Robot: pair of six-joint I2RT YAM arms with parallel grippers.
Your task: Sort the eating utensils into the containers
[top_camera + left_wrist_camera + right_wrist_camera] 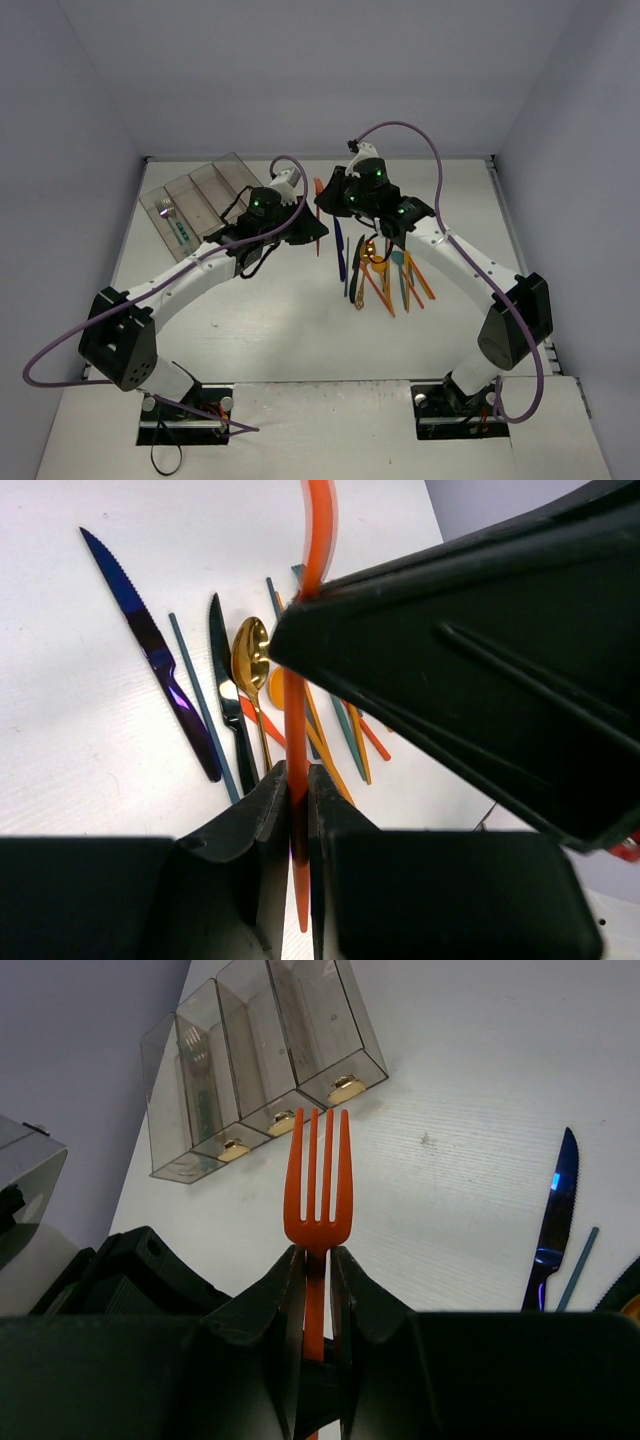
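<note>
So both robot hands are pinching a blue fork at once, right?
Almost: the fork is orange, not blue, as the right wrist view shows. The left hand and the right hand do both pinch it.

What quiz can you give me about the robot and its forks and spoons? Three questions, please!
1. Pick one: the left claw and the right claw both pinch one fork. Its colour is A) orange, B) gold, C) teal.
2. True or false: the clear tray has four bins in a row.
3. One word: what is the gold utensil lying beside the black knife?
Key: 1 A. 2 true. 3 spoon.
</note>
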